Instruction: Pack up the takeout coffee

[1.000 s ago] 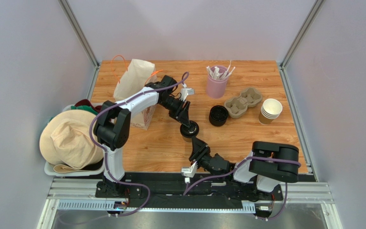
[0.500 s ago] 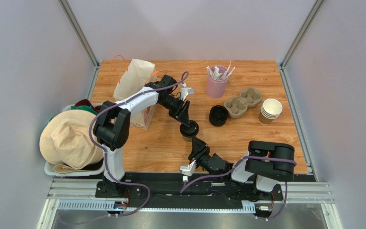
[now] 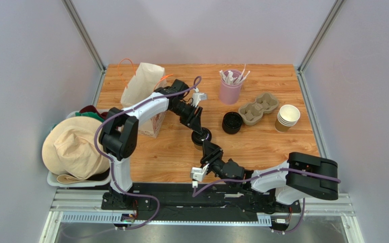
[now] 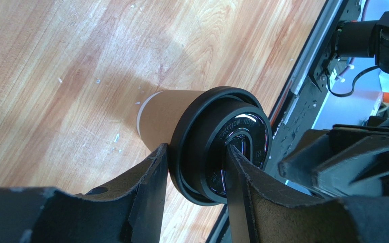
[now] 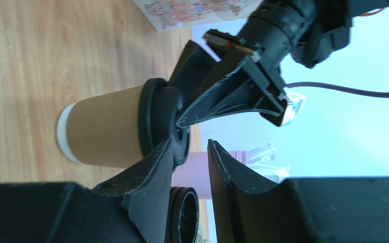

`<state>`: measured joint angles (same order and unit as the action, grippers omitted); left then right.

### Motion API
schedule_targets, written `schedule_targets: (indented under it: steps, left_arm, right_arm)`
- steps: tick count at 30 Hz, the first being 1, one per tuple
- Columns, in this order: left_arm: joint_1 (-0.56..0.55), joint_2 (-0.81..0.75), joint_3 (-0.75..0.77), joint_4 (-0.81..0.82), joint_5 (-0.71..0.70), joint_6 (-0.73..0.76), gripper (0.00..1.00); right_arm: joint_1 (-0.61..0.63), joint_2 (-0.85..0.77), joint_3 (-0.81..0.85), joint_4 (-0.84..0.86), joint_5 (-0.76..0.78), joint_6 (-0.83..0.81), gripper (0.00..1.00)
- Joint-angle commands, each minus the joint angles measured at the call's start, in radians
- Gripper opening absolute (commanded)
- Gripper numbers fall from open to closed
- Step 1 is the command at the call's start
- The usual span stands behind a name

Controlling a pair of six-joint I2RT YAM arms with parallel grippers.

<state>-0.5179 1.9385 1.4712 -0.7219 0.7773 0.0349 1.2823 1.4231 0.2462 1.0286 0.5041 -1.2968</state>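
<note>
Matt kraft paper on the takeout coffee [image 4: 167, 117], glossy black plastic on its lid [image 4: 206, 152], smooth grained wood on the table [image 4: 54, 66].

Kraft-brown coffee cup [image 4: 168, 114], black lid [image 4: 209, 152]; pink cup [image 3: 230, 92]; wood-grain table [image 3: 262, 147].

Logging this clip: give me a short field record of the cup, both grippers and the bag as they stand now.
cup: small kraft-brown paper cup with round black plastic lid, upright on the wooden table, lid on
left gripper: clamped on the lid's rim from above
right gripper: jaws slightly apart beside the lid's rim
bag: pale paper bag with orange handles, far left of the table, cup not in it
</note>
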Motion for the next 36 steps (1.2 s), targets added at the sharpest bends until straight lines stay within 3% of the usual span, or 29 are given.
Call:
schedule_targets:
  steps: [1, 6, 16, 20, 24, 31, 36]
  left_arm:
    - [-0.004, 0.016, -0.031, 0.019, -0.179, 0.06, 0.5]
    - [-0.005, 0.013, -0.034, 0.021, -0.187, 0.065, 0.5]
    - [-0.005, 0.016, -0.032, 0.021, -0.19, 0.065, 0.5]
    - [-0.005, 0.014, -0.034, 0.021, -0.187, 0.065, 0.5]
    - [-0.007, 0.014, -0.032, 0.021, -0.188, 0.066, 0.5]
    - [-0.005, 0.013, -0.034, 0.018, -0.191, 0.066, 0.5]
    - [-0.005, 0.014, -0.035, 0.015, -0.197, 0.068, 0.5]
  right_arm:
    - [0.006, 0.017, 0.001, -0.05, -0.019, 0.05, 0.37]
    - [0.006, 0.037, -0.018, -0.044, -0.022, 0.051, 0.36]
    - [0.006, 0.331, -0.041, 0.377, 0.031, -0.087, 0.33]
    - [0.005, 0.353, -0.028, 0.404, 0.039, -0.09, 0.34]
    - [0.006, 0.297, -0.019, 0.288, 0.037, -0.046, 0.31]
    - [0.005, 0.146, 0.024, -0.086, 0.007, 0.091, 0.12]
    - [-0.003, 0.093, 0.042, -0.272, -0.024, 0.16, 0.09]
